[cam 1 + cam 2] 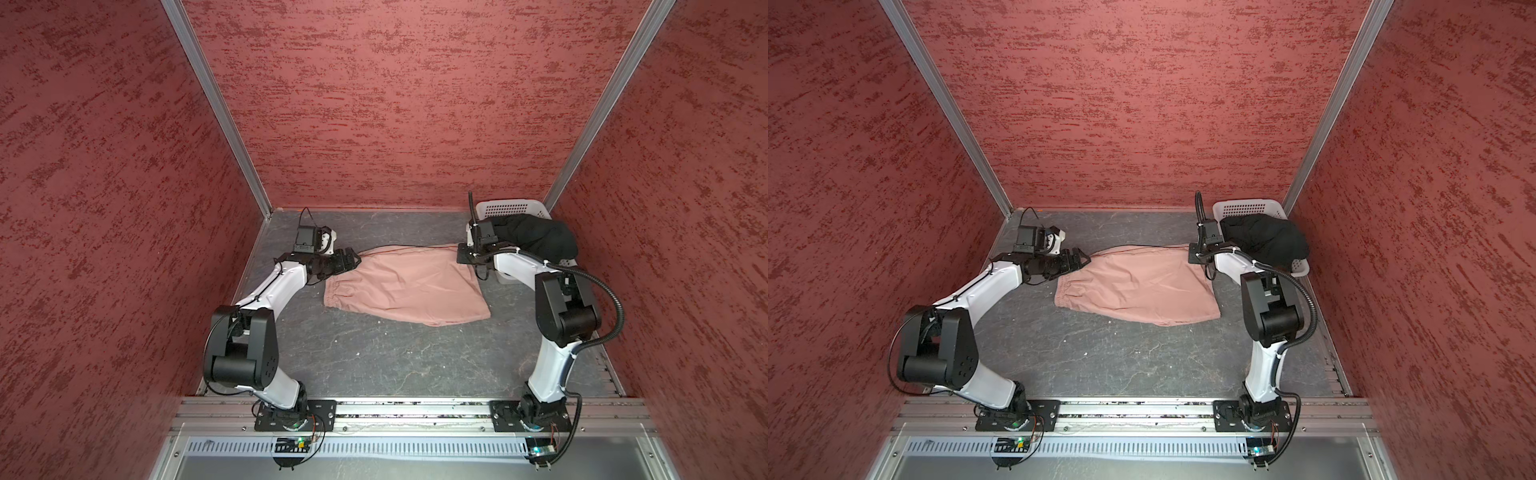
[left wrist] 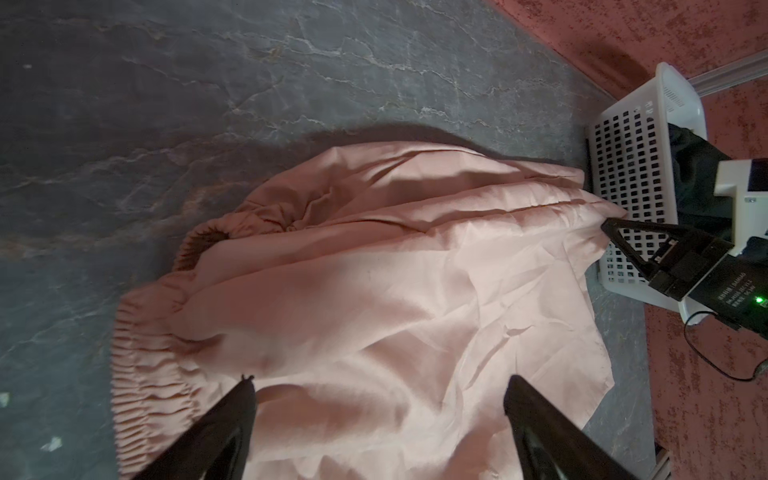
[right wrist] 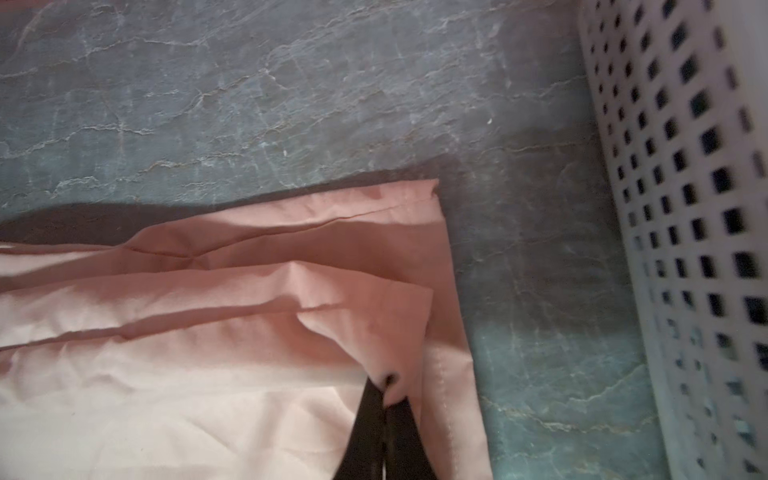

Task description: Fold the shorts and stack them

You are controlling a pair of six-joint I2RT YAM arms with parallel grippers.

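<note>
The pink shorts point(image 1: 403, 286) point(image 1: 1133, 286) lie spread on the dark table, with the gathered waistband point(image 2: 145, 365) on the left. My left gripper point(image 1: 354, 262) point(image 2: 380, 382) is open at the waistband's far corner, its fingers straddling pink fabric without closing on it. My right gripper point(image 1: 460, 252) point(image 3: 384, 399) is shut on a fold of the pink shorts near the far right leg hem, and the cloth there is drawn taut. The black shorts point(image 1: 536, 239) point(image 1: 1266, 241) lie heaped in the basket, spilling over its rim.
The white perforated basket point(image 1: 511, 205) point(image 2: 623, 166) point(image 3: 685, 208) stands in the back right corner, just right of my right gripper. Red textured walls close in the left, back and right sides. Bare table point(image 1: 374, 357) lies in front of the pink shorts.
</note>
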